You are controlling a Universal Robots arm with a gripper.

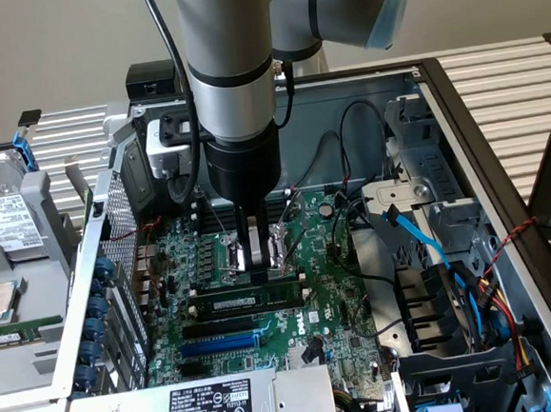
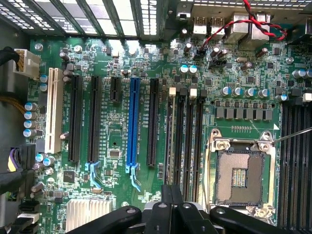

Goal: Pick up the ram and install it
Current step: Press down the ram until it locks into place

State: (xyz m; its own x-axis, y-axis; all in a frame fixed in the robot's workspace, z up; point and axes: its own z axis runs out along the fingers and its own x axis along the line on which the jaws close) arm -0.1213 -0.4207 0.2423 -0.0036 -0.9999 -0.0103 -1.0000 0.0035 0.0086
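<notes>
Exterior view, starting nearest you: a grey metal box is sitting at the front edge of the open computer case. It is carrying a black sticker whose symbols and print are too small for you to read. Behind it the green motherboard is lying flat in the case, with a blue slot and then a long black slot running across it.

Just beyond those, the ram is standing on edge along the memory slots. Its white label strip is facing you, but the lettering is unreadable. The gripper is reaching straight down over the memory slots, with its fingers drawn together. You cannot tell whether they are pinching the stick.

Farther back, black cables are looping against the case's rear wall. Towards the exterior view's right, a blue cable is trailing into the grey drive cage. Outside the case, on the exterior view's left, a hard drive is resting in a grey carrier, its white label illegible.

In the wrist view the gripper is hanging over the narrow memory slots. These are lying between the blue slot and the open processor socket.
</notes>
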